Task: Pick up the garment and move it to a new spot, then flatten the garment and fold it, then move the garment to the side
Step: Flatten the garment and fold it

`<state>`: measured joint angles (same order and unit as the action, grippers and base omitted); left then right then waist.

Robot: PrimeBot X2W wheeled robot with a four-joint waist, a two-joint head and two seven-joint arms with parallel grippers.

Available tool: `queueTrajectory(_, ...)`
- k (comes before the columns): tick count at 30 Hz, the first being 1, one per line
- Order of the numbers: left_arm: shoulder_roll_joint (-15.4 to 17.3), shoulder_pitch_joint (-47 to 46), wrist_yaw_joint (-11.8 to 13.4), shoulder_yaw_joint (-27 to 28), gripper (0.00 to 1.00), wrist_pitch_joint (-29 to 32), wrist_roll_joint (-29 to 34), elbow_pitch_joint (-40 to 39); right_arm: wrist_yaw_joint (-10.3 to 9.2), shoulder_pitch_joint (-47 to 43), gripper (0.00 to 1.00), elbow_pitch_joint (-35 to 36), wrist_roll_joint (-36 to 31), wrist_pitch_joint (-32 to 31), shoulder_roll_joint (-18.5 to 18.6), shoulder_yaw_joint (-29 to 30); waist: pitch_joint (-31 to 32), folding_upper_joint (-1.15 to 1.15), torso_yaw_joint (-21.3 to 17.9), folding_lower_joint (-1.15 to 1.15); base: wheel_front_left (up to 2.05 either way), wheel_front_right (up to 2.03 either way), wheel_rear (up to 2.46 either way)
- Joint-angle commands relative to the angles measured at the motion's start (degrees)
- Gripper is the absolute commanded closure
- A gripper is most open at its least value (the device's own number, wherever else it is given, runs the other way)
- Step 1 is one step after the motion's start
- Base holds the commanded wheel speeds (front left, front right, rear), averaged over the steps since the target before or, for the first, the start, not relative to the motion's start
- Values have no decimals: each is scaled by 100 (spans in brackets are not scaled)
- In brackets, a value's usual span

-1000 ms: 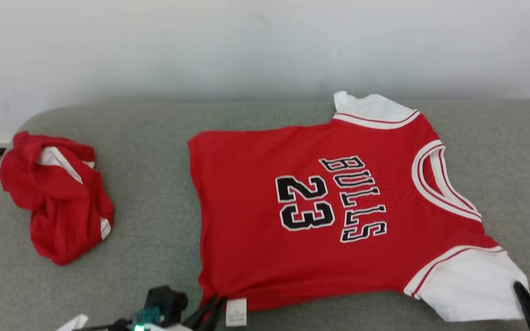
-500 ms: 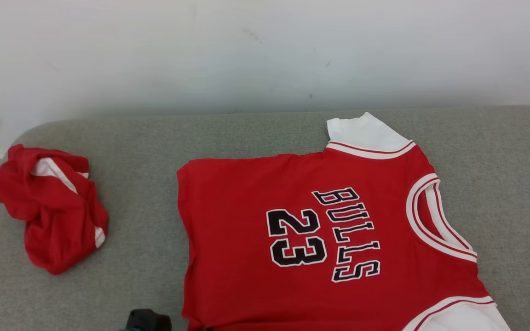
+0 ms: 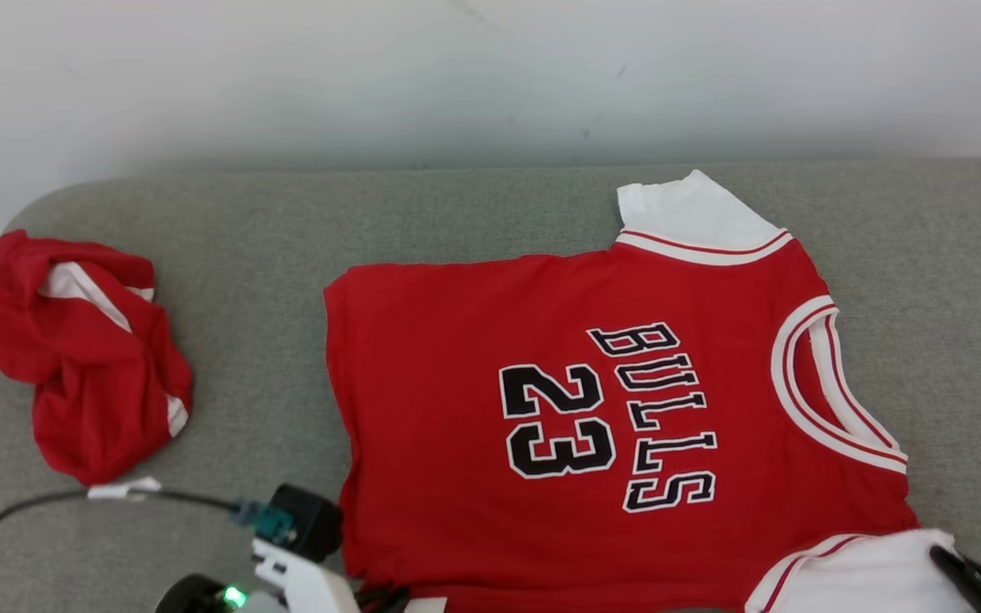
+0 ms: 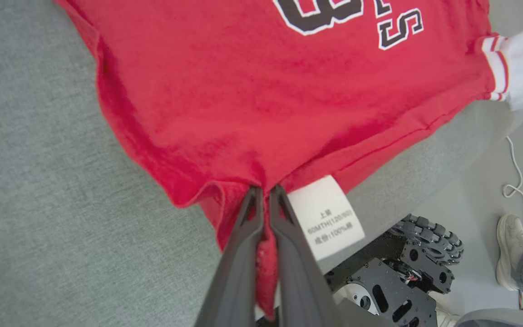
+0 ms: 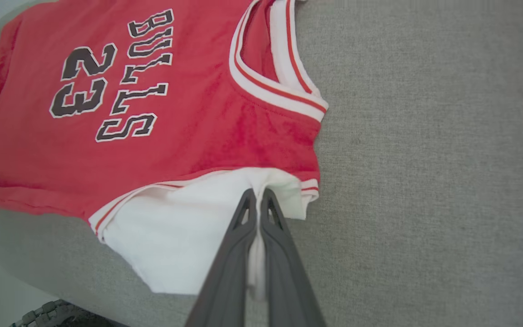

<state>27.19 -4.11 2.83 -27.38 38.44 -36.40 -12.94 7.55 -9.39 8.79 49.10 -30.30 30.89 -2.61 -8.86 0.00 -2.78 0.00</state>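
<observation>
The garment [image 3: 456, 426] is a red jersey with "BULLS 23" in black and white sleeves, spread face up on the grey cushion [image 3: 269, 255]. My left gripper [image 4: 264, 190] is shut on its near hem corner, right beside the white care label [image 4: 327, 215]; in the head view the left gripper [image 3: 384, 596] sits at the bottom edge. My right gripper [image 5: 257, 193] is shut on the near white sleeve [image 5: 184, 227], and in the head view the right gripper [image 3: 946, 558] is at the lower right. The jersey's near edge [image 4: 379, 150] lies along the cushion's front rim.
A second, crumpled red and white garment [image 3: 82, 358] lies at the cushion's left end. A black cable [image 3: 31, 502] runs from my left wrist. A pale wall stands behind. Below the cushion's front edge are my wheeled base [image 4: 407, 268] and a person's shoe [image 4: 509, 250].
The whole head picture shifted down, then back up, so the camera moved. Both grippers keep their hold on hem and sleeve, and the jersey still lies spread out.
</observation>
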Motion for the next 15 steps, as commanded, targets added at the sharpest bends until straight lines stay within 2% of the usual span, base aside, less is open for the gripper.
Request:
queueTrajectory(1, 15, -264, -36, -6, 100, 288, -150, -65, -14, 241, 100, 19, 105, -229, 98, 16, -92, 0, 59, 0, 0, 0, 0)
queueTrajectory(7, -248, -1076, 126, 47, 100, 1203, -675, 0, -14, 1141, 100, -123, 295, -983, 285, -10, -375, 0, 118, 0, 0, 0, 0)
queueTrajectory(15, -430, -1965, 373, 214, 100, 1882, -1012, 326, -14, 2226, 100, -509, 162, -1430, 404, -249, -797, 0, 130, 0, 0, 0, 0)
